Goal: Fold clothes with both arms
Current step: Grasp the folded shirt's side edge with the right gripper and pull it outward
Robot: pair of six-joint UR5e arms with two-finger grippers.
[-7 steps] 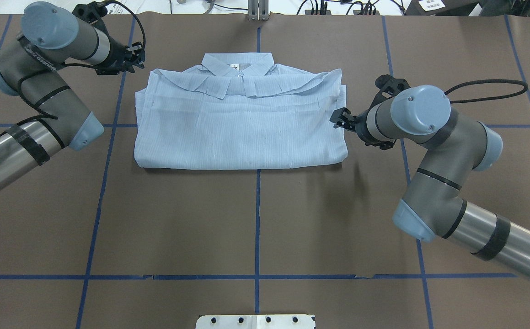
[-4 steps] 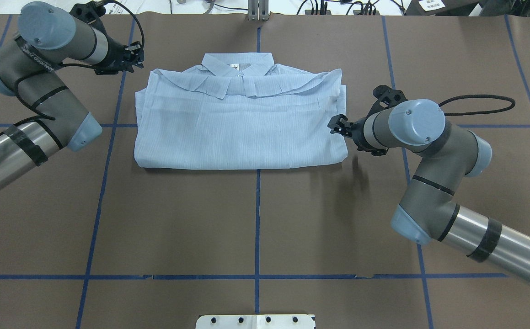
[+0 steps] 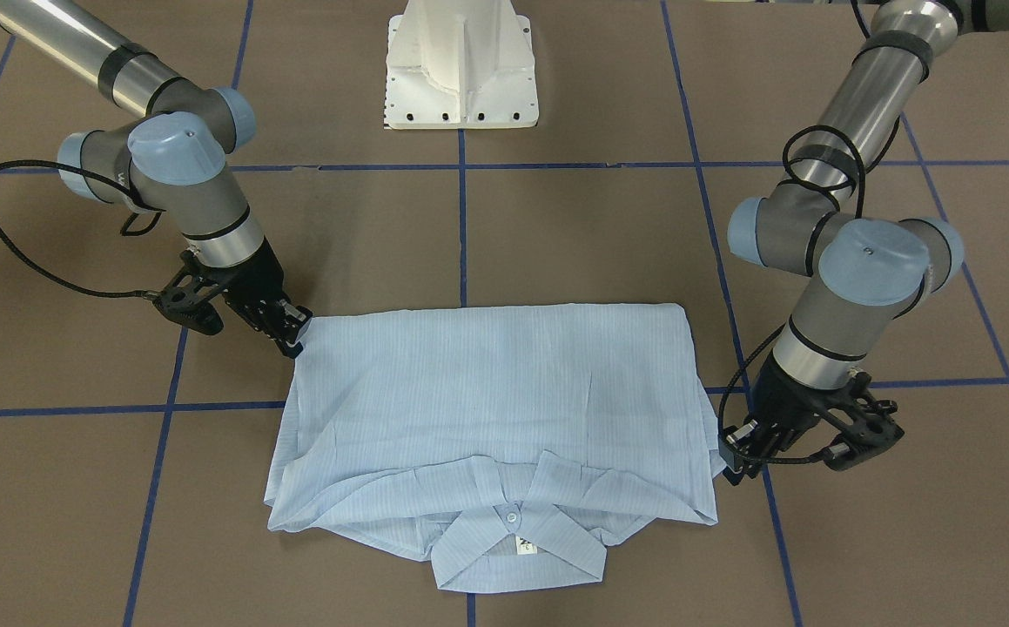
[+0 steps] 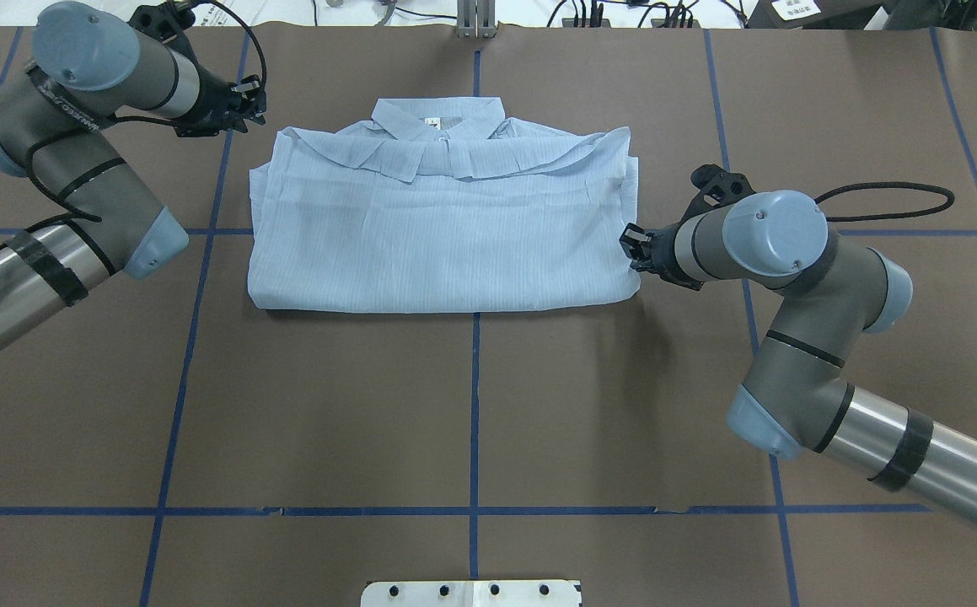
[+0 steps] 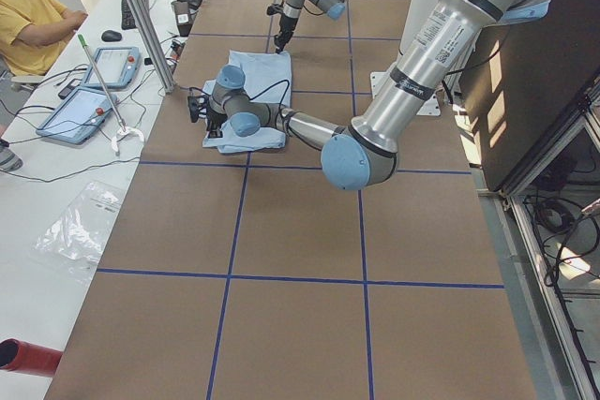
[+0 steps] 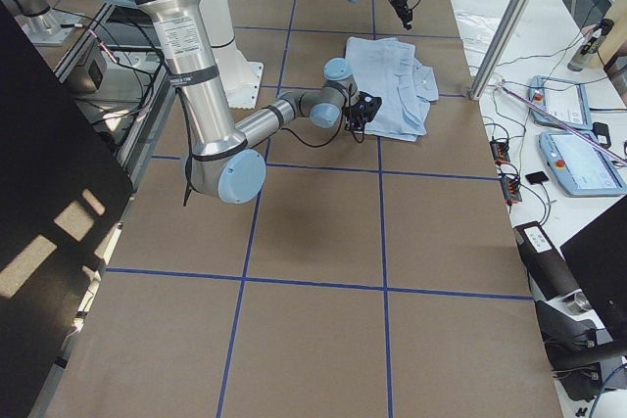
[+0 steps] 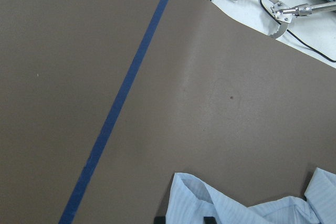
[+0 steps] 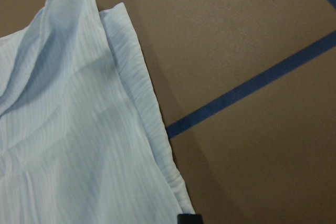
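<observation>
light-blue shirt [image 4: 446, 236] wants both side edges pinched through every layer; left gripper [image 4: 250, 94] parted, empty, beside it; right gripper [image 4: 633, 249] at its edge, opening unclear.

Left arm [image 4: 75, 173] is bent at the elbow, with the left gripper [image 4: 249, 94] pointing inward, jaws apart. Right arm [image 4: 802, 337] is bent likewise, with the right gripper [image 4: 631, 249] low, jaws apart.

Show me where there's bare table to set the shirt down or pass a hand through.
Widest free patch: the table between the shirt and the white pedestal base. It is crowded at both shirt sides: the left gripper sits beside the collar-end corner, and the right gripper is at the opposite side edge.
</observation>
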